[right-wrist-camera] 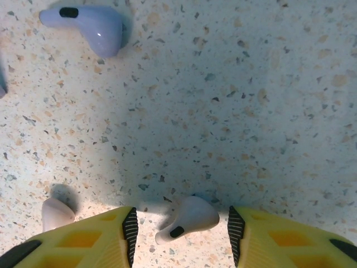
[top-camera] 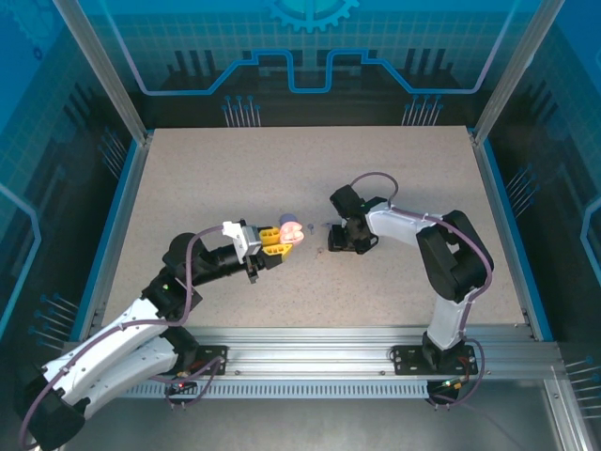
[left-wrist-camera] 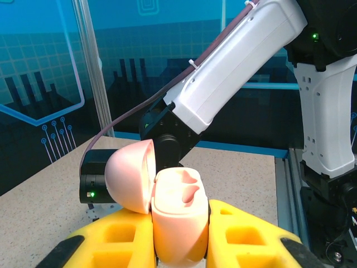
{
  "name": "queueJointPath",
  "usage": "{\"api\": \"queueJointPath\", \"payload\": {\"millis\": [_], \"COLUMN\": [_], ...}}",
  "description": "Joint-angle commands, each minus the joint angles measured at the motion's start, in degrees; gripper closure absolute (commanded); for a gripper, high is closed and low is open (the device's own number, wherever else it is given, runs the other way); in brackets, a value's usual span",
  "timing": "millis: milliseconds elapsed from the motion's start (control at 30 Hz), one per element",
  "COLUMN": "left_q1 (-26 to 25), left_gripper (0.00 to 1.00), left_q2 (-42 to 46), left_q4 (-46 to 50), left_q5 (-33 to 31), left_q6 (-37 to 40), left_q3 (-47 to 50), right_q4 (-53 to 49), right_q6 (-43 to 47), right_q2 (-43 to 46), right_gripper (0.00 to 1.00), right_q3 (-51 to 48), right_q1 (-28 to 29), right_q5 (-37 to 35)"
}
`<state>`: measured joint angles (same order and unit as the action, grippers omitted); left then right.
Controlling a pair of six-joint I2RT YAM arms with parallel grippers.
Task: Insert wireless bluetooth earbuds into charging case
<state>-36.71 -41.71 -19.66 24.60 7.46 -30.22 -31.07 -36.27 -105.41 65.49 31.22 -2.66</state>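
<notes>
Speckled table bears a lilac earbud beyond the pale earbud.

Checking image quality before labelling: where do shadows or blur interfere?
Right wrist: a broad soft shadow darkens the table, yet the pale earbud stays sharp. Left wrist: the pink case is crisp. Top external: even light, fine detail lost.

A pale pinkish stemmed plastic earbud lies on the speckled tabletop between the right gripper fingers; a second pale earbud just outside one finger; a lilac stemmed earbud well ahead, same side
</notes>
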Motion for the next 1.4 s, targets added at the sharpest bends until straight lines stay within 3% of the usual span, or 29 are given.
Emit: {"api": "queueJointPath", "payload": {"millis": [0, 767, 1367], "left_q1": [-0.58, -0.56, -0.55], "left_gripper": [0.95, 0.94, 0.94], "left_q2": [0.93, 1.02, 1.46], "left_q4": [-0.05, 0.57, 1.29], "left_q5": [-0.96, -1.45, -2.19], "left_q6": [-0.08, -0.26, -0.59], "left_q3": [-0.28, -0.24, -0.11], "right_q4": [-0.37, -3.24, -4.09], "right_q6": [-0.82, 1.90, 3.31], "right_q2": [-1.50, -5.21, -3.55], "right_gripper": [0.52, 0.61, 0.75], "right_q3": [1.85, 4.42, 4.29], "right_q1": [0.90, 1.63, 2.00], "right_q5": [-0.16, 0.90, 0.90]}}
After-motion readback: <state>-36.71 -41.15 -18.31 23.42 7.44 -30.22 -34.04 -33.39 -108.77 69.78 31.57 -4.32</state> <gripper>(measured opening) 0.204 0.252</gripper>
